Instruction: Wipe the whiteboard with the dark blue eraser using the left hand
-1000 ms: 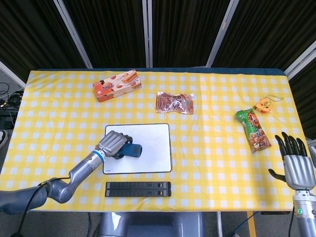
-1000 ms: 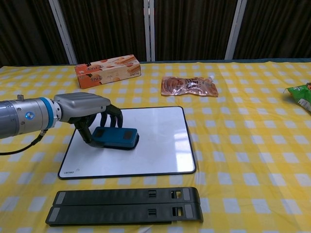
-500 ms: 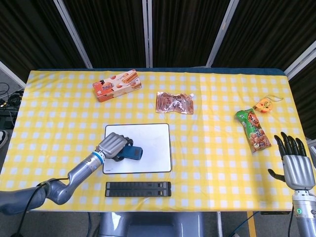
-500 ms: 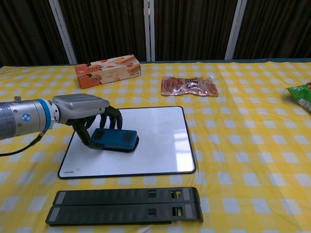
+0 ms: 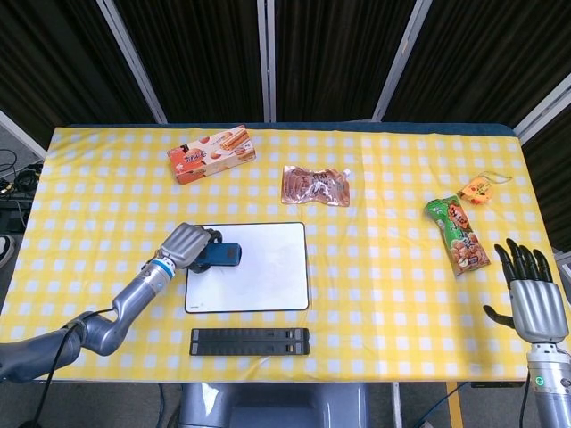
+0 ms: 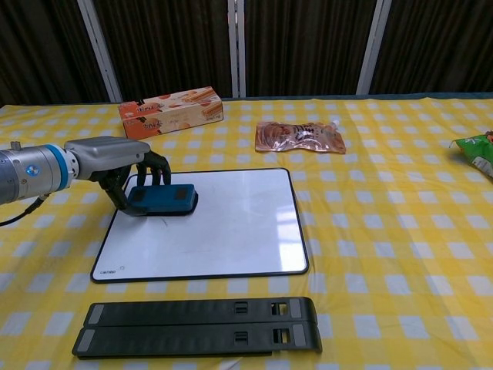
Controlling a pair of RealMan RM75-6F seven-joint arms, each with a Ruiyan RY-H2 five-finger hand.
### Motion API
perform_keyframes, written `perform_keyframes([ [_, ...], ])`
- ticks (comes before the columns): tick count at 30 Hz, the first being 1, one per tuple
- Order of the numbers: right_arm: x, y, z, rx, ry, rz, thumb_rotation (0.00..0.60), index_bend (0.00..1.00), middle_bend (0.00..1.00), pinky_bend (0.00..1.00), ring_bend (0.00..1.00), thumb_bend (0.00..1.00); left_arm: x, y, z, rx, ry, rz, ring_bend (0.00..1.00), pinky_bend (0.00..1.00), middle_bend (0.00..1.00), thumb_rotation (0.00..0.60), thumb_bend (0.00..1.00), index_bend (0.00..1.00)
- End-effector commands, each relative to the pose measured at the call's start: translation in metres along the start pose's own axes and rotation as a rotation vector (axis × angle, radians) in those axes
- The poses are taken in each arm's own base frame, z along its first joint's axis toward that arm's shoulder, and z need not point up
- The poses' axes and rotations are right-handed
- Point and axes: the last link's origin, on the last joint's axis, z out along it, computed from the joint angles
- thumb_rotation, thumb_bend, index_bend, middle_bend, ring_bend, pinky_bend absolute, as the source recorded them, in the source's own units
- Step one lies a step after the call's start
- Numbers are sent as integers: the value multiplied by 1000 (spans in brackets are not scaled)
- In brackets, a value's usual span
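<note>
The whiteboard (image 5: 259,276) (image 6: 223,227) lies flat on the yellow checked cloth, left of centre. On its far left part rests the dark blue eraser (image 5: 221,256) (image 6: 166,200), flat on the board. My left hand (image 5: 186,244) (image 6: 115,162) grips the eraser's left end, fingers curled over the top and thumb against that end. My right hand (image 5: 532,290) shows only in the head view, at the table's right edge, upright with fingers spread and nothing in it.
An orange snack box (image 5: 211,153) (image 6: 171,112) and a brown packet (image 5: 315,185) (image 6: 299,137) lie behind the board. A green packet (image 5: 456,235) (image 6: 476,149) and an orange item (image 5: 477,189) sit at the right. Two black strips (image 5: 250,341) (image 6: 200,327) lie before the board.
My left hand has slid the eraser across the board toward its far left corner, away from the middle. The board shifted slightly. The right hand has stayed still.
</note>
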Motion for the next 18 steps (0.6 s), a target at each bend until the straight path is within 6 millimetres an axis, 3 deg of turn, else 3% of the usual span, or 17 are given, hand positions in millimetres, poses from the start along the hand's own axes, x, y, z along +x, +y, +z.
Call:
perform_keyframes([
  [1,0,0,0,0,1,1,600,0,0,0,0,0,-3,3,-2,-16,-10,-3,462,523,364,600,330,548],
  [18,1,0,-1,-1,4,0,600,0,0,0,0,0,-7,46,-19,-174,-37,7,462,522,364,600,329,548],
])
